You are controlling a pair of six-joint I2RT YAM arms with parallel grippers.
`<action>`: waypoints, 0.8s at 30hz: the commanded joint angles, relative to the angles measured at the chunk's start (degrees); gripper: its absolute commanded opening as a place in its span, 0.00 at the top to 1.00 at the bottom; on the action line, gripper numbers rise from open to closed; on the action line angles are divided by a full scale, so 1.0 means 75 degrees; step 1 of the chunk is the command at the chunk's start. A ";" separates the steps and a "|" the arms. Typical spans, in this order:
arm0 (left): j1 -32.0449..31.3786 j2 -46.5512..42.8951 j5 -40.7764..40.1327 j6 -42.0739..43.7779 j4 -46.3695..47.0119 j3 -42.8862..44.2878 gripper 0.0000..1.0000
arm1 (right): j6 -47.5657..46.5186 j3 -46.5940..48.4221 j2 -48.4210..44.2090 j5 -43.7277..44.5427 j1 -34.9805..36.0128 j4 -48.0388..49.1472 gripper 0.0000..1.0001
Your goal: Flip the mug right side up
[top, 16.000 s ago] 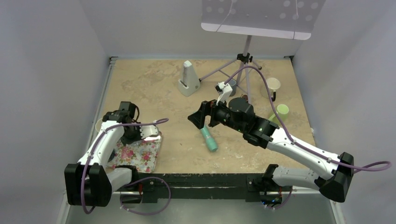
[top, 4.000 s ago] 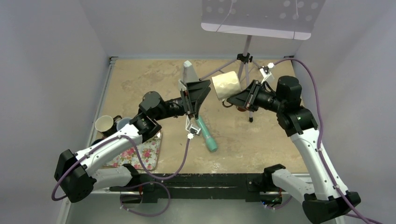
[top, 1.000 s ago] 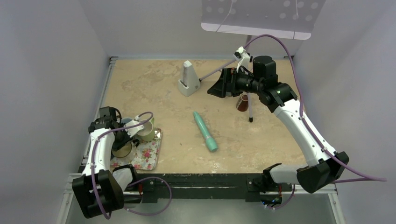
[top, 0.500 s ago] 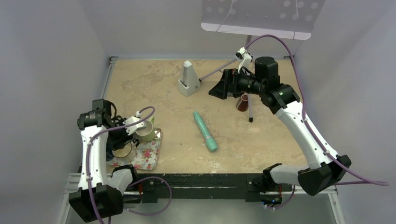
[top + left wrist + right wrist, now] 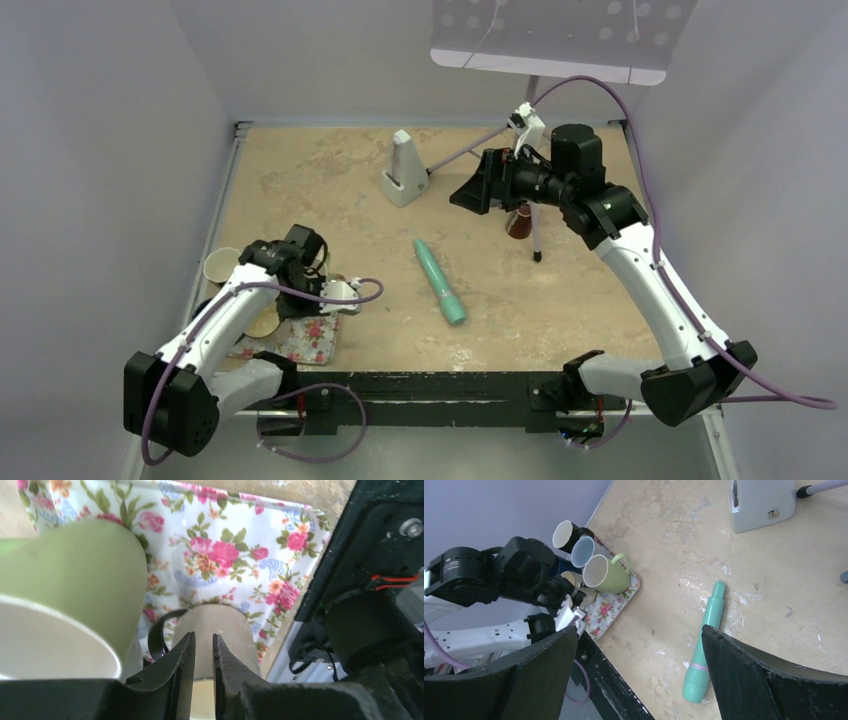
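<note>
Five mugs are grouped at the left gripper [image 5: 202,638]: one beige mug [image 5: 216,630], one green mug [image 5: 75,565], one pale blue mug [image 5: 585,551], one dark mug with a white interior [image 5: 565,534] and one dark blue mug. One floral tray [image 5: 240,545] carries the beige and green mugs. One teal cylinder [image 5: 440,282], one gray wedge-shaped object [image 5: 403,170], one tripod stand [image 5: 530,130] and one small brown cup [image 5: 517,222] make up the other items.

Task item: the beige mug. It has a plain tan body and a dark loop handle [image 5: 159,630]. It stands on the tray with its mouth facing up, seen as a tan circle from the top camera. In the left wrist view it sits directly beyond the fingertips, in line with the slit between them. Whether the tips touch it cannot be told. The green mug lies just to the left of these fingers.

Left gripper: fingers drawn almost together, a narrow slit between them, nothing clamped.

Right gripper [image 5: 472,188]: fingers spread wide, holding nothing, raised above the table. The beige mug is well apart from it, on the far side of the teal cylinder. The brown cup stands just beside it, at the foot of the tripod stand.
</note>
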 commanded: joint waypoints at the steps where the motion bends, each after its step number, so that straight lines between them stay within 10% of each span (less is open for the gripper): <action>1: -0.0509 0.0330 -0.0421 -0.0260 0.1131 -0.0278 0.78 | 0.0118 -0.0015 -0.0311 0.0195 -0.0014 0.0151 0.02; 24: 0.0812 0.0242 -0.2228 0.0181 0.2890 -0.1530 0.81 | 0.0080 0.0029 -0.0382 0.0294 -0.0018 0.0052 0.02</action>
